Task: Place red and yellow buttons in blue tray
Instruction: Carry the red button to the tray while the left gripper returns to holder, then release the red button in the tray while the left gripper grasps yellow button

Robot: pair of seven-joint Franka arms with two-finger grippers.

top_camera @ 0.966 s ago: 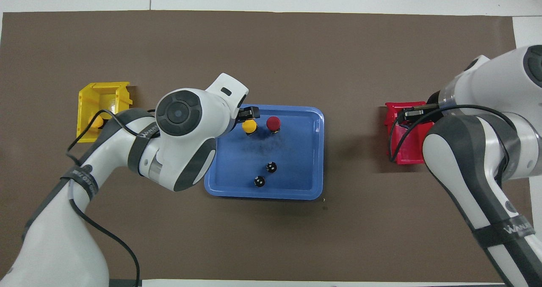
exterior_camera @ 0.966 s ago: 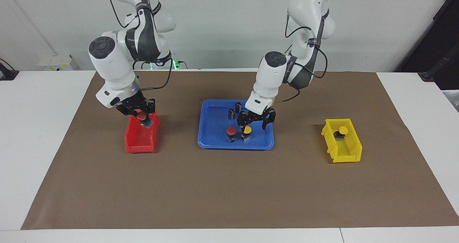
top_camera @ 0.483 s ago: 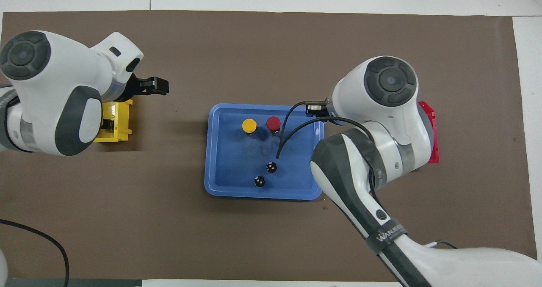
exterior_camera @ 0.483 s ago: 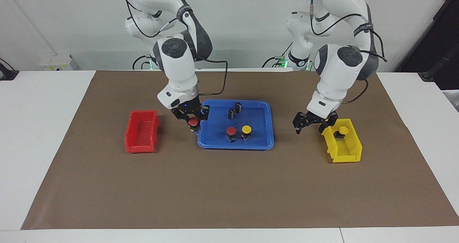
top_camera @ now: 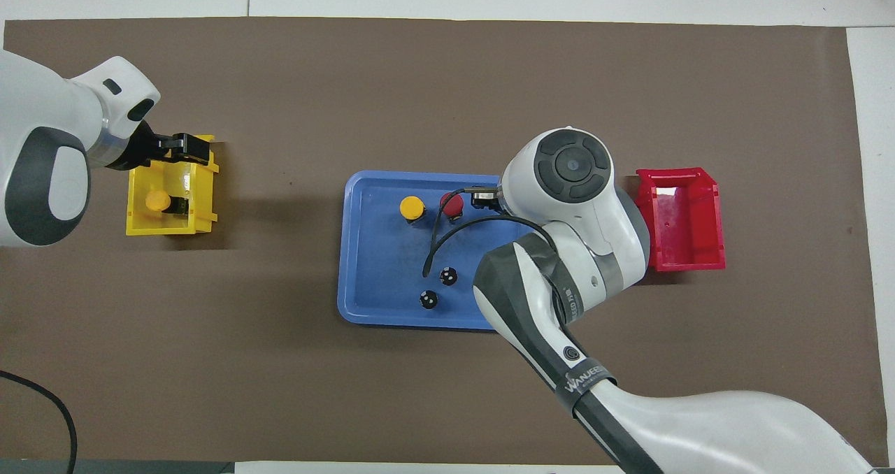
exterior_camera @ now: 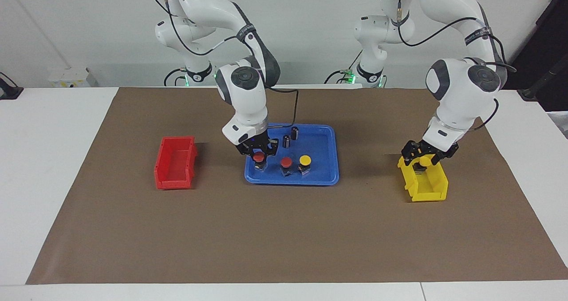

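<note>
Blue tray [top_camera: 377,278] mid-surface, holding a yellow button [top_camera: 412,208], a partly covered red button [top_camera: 452,204] beside it, and two dark cylinders [top_camera: 438,286] nearer the robots. Right arm [top_camera: 570,201] stretched over the tray's edge. Empty red bin [top_camera: 682,219] just beside. Left pincer [top_camera: 183,147] over the yellow bin [top_camera: 199,201], another yellow button [top_camera: 158,200] inside.

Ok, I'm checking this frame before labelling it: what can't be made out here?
- Overhead view: the right arm's wrist hides the right gripper and its red button.
- Facing view: the button's base shows below that gripper, but whether it rests on the blue tray is unclear.
- Facing view: the left gripper overlaps the yellow button in the yellow bin; contact is unclear.
</note>
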